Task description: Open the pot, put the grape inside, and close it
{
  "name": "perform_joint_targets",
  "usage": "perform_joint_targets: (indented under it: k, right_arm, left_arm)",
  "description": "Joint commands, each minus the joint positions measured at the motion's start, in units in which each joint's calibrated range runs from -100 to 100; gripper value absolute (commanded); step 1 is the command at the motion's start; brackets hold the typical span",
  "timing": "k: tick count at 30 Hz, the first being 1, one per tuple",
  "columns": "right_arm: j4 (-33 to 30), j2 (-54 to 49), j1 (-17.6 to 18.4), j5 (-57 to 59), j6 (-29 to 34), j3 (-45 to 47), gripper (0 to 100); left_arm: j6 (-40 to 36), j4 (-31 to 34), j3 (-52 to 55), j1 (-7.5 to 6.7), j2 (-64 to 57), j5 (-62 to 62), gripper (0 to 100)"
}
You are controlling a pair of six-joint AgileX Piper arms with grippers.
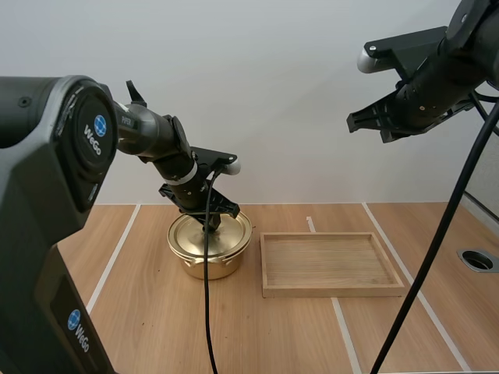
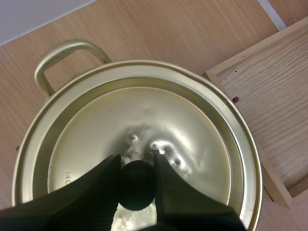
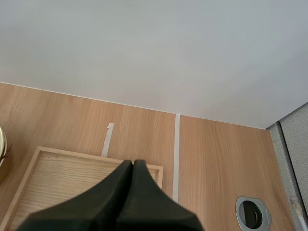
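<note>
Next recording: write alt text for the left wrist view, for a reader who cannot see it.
The black fingers of the left gripper pinch the dark knob of a gold lid that sits on its pot. The pot's loop handle sticks out from the rim, and a corner of a wooden tray lies beside the pot on the table.

The surface (image 1: 156,312) is light wood, crossed by white tape lines (image 1: 117,253) that run from its near edge toward its far edge. A gold pot (image 1: 204,261) with its lid (image 1: 191,232) on stands left of the middle, toward the far edge. A shallow wooden tray (image 1: 331,291) lies just beside it on the right, slightly apart. A round metal-rimmed hole (image 1: 478,260) sits by the right edge.
</note>
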Motion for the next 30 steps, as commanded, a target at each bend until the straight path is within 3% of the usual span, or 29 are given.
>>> perform_joint_targets:
  k: [1,4,6,8,17,30]
  right_arm:
    - [0.22,-0.86,-0.23,0.19,-0.93,0.07,0]
    - [0.22,-0.86,-0.23,0.19,-0.93,0.07,0]
    - [0.22,-0.86,-0.23,0.19,-0.93,0.07,0]
    - [0.16,-0.86,-0.23,0.37,-0.93,0.07,0]
    - [0.16,-0.86,-0.23,0.96,-0.98,0.07,0]
    - [0.27,-0.86,-0.23,1.66,-0.98,0.07,0]
  left_arm:
    - [-0.14,-0.01,0.08,-0.11,0.68,0.97,41]
    - [-0.14,-0.01,0.08,-0.11,0.68,0.81,75]
    - [-0.14,-0.01,0.08,-0.11,0.68,0.81,90]
    - [0.19,-0.01,0.08,-0.11,0.68,0.81,98]
    - [0.65,-0.01,-3.44,-0.11,-0.19,2.29,99]
    - [-0.81,1.48,-21.64,-0.11,-9.73,15.08,99]
